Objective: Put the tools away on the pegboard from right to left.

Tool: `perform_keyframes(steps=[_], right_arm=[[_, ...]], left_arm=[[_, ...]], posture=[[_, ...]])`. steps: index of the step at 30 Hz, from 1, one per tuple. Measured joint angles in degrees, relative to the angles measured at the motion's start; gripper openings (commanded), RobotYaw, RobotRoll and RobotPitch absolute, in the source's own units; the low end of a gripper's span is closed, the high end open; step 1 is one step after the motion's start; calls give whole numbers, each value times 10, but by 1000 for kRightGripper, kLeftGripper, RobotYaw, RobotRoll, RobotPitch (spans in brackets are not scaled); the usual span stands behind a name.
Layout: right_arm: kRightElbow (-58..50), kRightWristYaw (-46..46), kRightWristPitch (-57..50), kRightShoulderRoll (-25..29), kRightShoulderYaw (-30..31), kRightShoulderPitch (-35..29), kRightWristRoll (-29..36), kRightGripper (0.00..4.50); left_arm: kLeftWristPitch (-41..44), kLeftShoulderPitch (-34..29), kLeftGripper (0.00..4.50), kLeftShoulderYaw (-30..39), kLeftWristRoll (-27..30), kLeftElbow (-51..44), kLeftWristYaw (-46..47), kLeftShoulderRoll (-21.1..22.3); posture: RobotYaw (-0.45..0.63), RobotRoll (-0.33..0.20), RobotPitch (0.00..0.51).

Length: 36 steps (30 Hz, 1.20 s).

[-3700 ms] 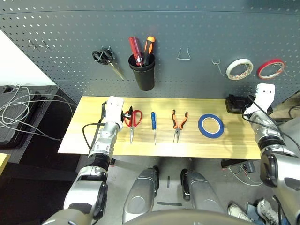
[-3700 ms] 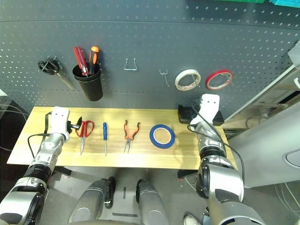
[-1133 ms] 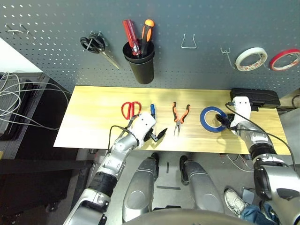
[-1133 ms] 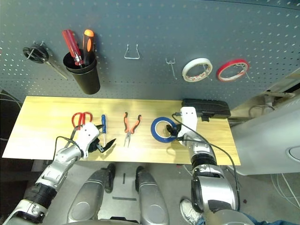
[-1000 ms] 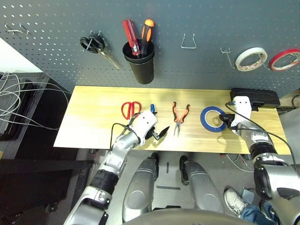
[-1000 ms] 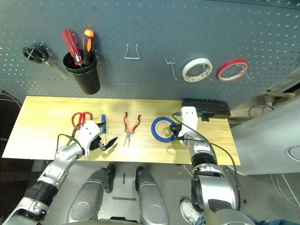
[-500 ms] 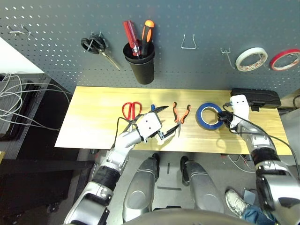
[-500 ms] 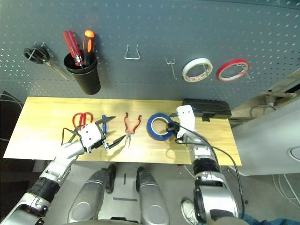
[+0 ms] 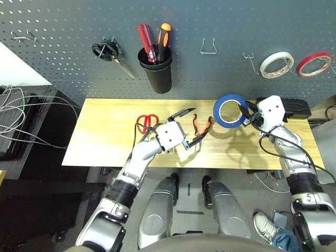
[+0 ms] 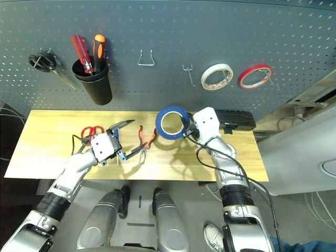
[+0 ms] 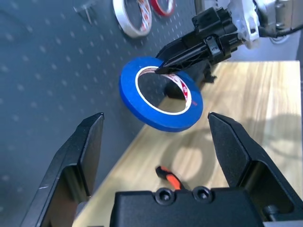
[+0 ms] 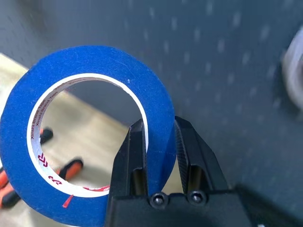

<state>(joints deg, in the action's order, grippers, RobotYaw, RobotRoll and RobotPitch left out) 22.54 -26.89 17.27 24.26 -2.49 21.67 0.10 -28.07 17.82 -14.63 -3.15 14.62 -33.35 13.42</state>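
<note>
The right tool (image 12: 158, 142) is clenched on the blue tape roll (image 9: 230, 111), lifted above the worktop (image 9: 100, 131) at frame centre-right (inner print red, unreadable). The left tool (image 9: 190, 129) gapes wide over the pliers (image 9: 202, 127).

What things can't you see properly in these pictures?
- Slim blue-handled screwdriver: in the head views the open left gripper and its white wrist cover nearly all of it.
- Orange-and-black-handled pliers: the middle is hidden behind that gripper's lower finger.
- Blue tape roll: in the right wrist view the right gripper covers the pinched part of its rim.
- White tape roll: blurred and cut off by the right wrist view's edge.
</note>
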Motion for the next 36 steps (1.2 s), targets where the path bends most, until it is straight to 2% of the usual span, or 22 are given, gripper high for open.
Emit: perform_keyframes(steps=[9,18,31,36], right_arm=[[-8,20,91,6,0,12,-15,735],[-24,49,145,19,-5,5,-32,735],[-181,77,96,42,-40,-76,-22,735],[-198,99,72,41,-59,-76,-22,735]], left_arm=[[21,20,4500,11,26,-32,11,-8],[7,26,4500,12,26,-33,22,-8],[-9,36,4500,13,26,-27,29,-8],[-11,46,4500,12,27,-18,29,-9]], posture=[[22,0,234],[25,0,236],[-23,0,236],[-27,0,233]])
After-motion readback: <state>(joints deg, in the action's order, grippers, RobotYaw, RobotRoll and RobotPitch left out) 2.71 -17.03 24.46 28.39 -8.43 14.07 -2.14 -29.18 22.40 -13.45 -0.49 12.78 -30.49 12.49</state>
